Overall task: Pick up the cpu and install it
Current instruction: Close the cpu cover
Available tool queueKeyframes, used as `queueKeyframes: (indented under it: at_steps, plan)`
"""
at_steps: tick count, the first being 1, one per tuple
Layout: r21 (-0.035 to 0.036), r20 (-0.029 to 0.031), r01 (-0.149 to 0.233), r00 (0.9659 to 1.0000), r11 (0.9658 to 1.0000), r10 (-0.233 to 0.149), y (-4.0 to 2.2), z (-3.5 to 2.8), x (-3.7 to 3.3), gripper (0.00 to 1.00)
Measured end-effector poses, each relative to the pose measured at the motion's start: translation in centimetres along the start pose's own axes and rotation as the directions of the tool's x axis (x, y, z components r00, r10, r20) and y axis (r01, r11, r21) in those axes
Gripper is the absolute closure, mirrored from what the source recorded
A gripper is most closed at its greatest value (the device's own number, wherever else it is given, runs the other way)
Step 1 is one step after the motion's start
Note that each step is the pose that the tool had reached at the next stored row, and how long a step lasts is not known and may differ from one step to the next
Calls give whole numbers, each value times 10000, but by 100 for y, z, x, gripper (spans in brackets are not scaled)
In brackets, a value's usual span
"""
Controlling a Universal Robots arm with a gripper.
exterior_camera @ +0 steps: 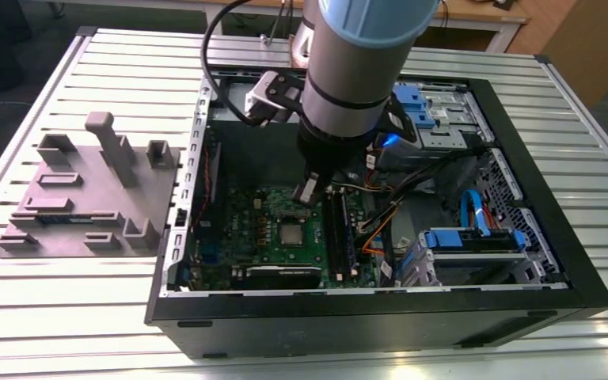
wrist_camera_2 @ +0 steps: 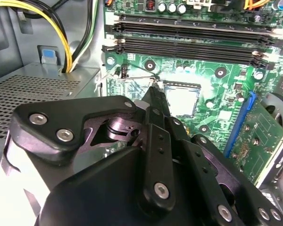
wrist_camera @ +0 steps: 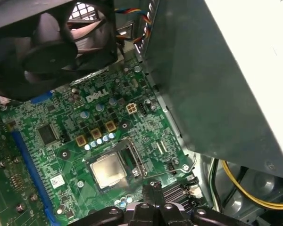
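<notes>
The gripper (wrist_camera_2: pixel 153 89) hangs inside the open computer case (exterior_camera: pixel 557 279), fingers together and holding nothing. The cpu (wrist_camera: pixel 107 169) lies flat in its socket on the motherboard (wrist_camera: pixel 61 155) just beyond the fingertips, between memory slots (wrist_camera_2: pixel 188 40) and case wall.

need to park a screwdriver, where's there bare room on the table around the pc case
Bare slatted table lies beyond the grey fixture block, and again on the exterior view's right of the case. Inside is crowded: the gripper hangs over the motherboard near the cpu, with cables and drive bays beside.
</notes>
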State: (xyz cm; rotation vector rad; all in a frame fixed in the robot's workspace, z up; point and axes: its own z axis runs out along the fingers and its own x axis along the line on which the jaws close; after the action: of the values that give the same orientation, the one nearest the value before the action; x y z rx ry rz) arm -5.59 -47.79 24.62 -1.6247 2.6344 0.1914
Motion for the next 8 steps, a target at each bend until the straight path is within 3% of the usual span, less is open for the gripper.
queueKeyframes:
  at_steps: [8]
  plan:
    - [-2,0,19,10000,10000,-19,3,-3,39,90]
